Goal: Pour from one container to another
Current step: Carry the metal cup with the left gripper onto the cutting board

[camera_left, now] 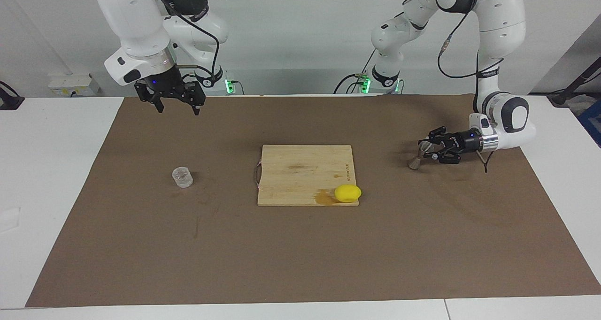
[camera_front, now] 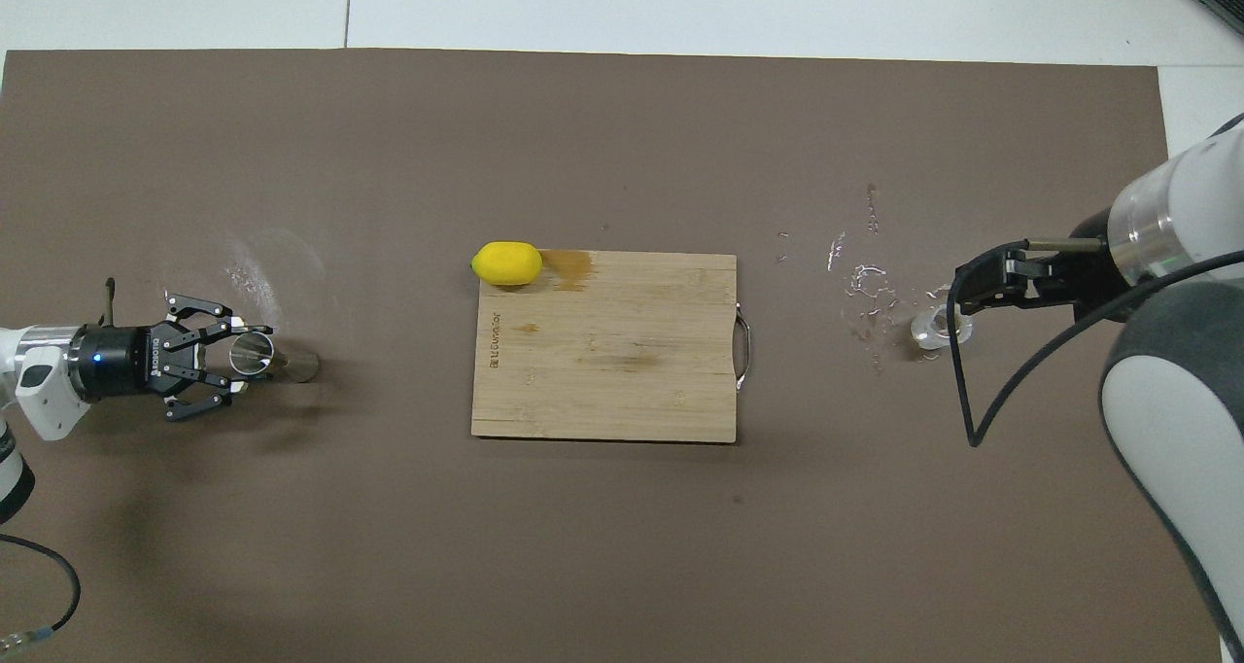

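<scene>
Glass cup (camera_left: 182, 177): stands upright on the brown mat (camera_left: 300, 259) toward the right arm's end of the table, well apart from the cutting board; nothing touches it. Wet splashes (camera_front: 865, 294) lie on the mat beside it.
Right gripper (camera_left: 177, 105): hangs in the air with its fingers spread wide and nothing between them. In the facing view it is well above the mat, close to the robots' edge; from overhead it partly covers the cup.
Cutting board (camera_left: 305, 174): wooden, lies flat in the middle of the mat, its wire handle toward the cup.
Lemon (camera_left: 347, 193): yellow, sits on the board's corner farthest from the robots, beside a dark stain.
Jigger (camera_left: 419, 154): grey metal, hourglass-shaped, upright, its lower end at the mat; whether it touches I cannot tell. It is toward the left arm's end of the table.
Left gripper (camera_left: 429, 150): held level and low over the mat, fingers closed on the jigger's upper cone.
</scene>
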Controlling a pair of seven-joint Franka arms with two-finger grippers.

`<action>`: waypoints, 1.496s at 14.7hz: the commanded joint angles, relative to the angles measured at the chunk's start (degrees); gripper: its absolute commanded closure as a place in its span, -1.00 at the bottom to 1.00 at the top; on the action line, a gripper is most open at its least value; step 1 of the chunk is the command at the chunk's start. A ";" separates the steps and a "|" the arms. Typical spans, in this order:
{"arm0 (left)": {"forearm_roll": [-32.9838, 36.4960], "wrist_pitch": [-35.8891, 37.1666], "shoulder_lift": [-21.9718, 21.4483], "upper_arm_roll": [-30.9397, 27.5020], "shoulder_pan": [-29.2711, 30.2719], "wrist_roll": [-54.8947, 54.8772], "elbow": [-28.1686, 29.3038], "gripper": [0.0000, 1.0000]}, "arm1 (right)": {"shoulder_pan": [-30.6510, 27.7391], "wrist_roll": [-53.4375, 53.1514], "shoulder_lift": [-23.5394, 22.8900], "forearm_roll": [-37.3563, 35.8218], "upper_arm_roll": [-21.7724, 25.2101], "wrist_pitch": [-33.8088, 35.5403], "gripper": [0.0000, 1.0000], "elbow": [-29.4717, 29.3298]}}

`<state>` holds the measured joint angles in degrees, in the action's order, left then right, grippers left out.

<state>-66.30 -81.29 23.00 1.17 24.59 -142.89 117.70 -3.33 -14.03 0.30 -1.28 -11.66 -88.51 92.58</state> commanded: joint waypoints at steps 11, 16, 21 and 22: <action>-13.92 -2.98 -5.76 -0.47 -17.72 6.66 7.53 0.74 | -0.80 1.11 0.84 1.28 -0.21 -0.62 -1.00 1.02; -25.17 -12.04 -9.73 -0.38 -28.61 7.10 12.20 0.71 | -0.71 1.02 0.84 1.28 -0.29 -0.35 -1.00 1.02; -42.56 -25.47 -9.30 -0.29 -43.29 7.01 11.15 0.70 | -1.15 -1.95 0.84 1.28 -0.21 -1.14 -0.98 1.28; -45.56 -27.85 -8.94 -0.38 -46.01 6.58 10.28 0.69 | -1.59 -4.41 0.84 1.28 -0.21 -1.06 -0.98 1.29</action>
<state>-106.37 -104.62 15.08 1.77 -16.26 -136.63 127.98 -3.46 -15.47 0.31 -1.28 -11.59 -88.51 92.59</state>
